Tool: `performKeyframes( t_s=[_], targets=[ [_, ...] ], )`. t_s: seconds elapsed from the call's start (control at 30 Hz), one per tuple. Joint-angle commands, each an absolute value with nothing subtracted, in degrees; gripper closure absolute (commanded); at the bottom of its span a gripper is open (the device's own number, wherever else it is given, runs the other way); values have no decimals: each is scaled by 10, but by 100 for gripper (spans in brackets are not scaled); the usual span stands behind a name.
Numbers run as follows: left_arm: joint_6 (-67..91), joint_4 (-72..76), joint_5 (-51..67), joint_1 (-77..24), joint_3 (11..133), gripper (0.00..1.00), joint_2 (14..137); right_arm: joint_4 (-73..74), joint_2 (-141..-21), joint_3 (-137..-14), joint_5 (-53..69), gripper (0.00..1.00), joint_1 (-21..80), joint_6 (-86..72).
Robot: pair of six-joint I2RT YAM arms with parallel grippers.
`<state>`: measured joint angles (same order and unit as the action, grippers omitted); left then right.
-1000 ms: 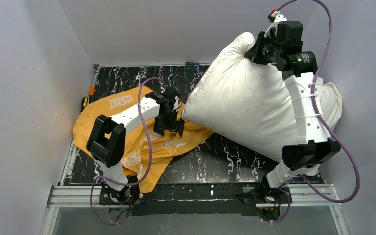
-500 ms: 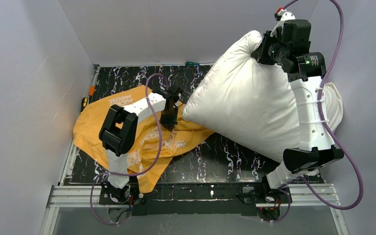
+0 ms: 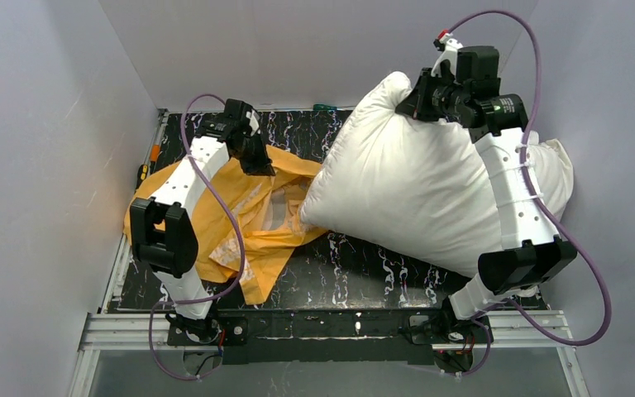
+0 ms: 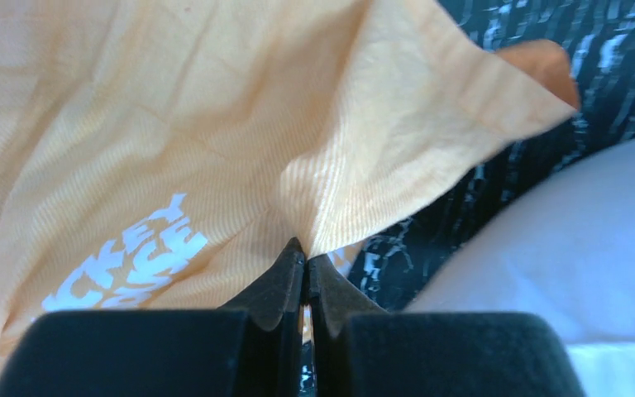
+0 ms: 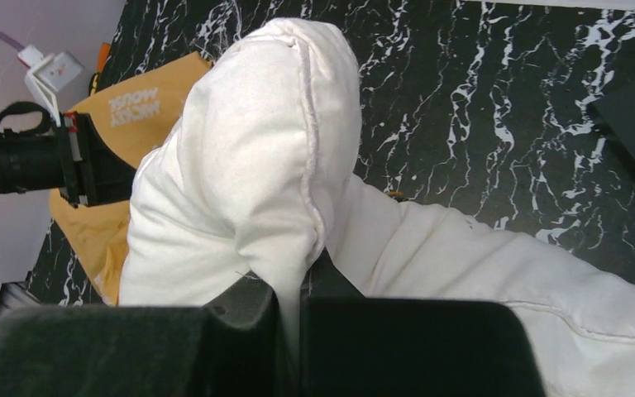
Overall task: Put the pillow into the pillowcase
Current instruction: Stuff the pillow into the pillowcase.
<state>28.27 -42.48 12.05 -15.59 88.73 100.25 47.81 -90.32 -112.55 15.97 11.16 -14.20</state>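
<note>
Off-white pillow (image 3: 413, 190) hoisted by R gripper (image 5: 298, 285); orange pillowcase (image 3: 248, 223) pinched by L gripper (image 4: 304, 256).
Pillow tilts, top corner clamped in R gripper, lower edge on black marbled table (image 3: 364, 265), right side. Pillowcase lies crumpled at left, touching pillow's lower-left corner; L gripper closed tight on a raised fold near its far edge.

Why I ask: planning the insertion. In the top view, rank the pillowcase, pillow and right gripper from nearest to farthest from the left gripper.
1. pillowcase, pinched in the left gripper itself.
2. pillow, close on its right.
3. right gripper, far right, clamped on the pillow's raised corner.
</note>
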Motion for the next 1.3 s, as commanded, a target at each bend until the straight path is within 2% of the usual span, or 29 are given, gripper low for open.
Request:
performKeyframes(
  t_s=[0.0, 0.17, 0.37, 0.67, 0.9, 1.1, 1.27],
  targets=[
    [298, -441, 196, -144, 930, 100, 972, 386, -844, -1088, 130, 99, 156, -160],
    [308, -459, 232, -140, 978, 100, 977, 329, -851, -1067, 98, 99, 221, -181],
    [332, -474, 265, -138, 1032, 100, 976, 250, -885, -1064, 89, 99, 236, -237],
    [386, -458, 307, -137, 1027, 100, 945, 222, -982, -1217, 10, 99, 236, -260],
    [455, -384, 334, -138, 991, 100, 915, 181, -1009, -1239, -35, 99, 233, -281],
    [497, -345, 338, -138, 987, 100, 913, 164, -1039, -1305, 4, 99, 212, -335],
    [534, -305, 340, -139, 987, 100, 928, 159, -1048, -1302, 87, 99, 207, -381]
  ],
)
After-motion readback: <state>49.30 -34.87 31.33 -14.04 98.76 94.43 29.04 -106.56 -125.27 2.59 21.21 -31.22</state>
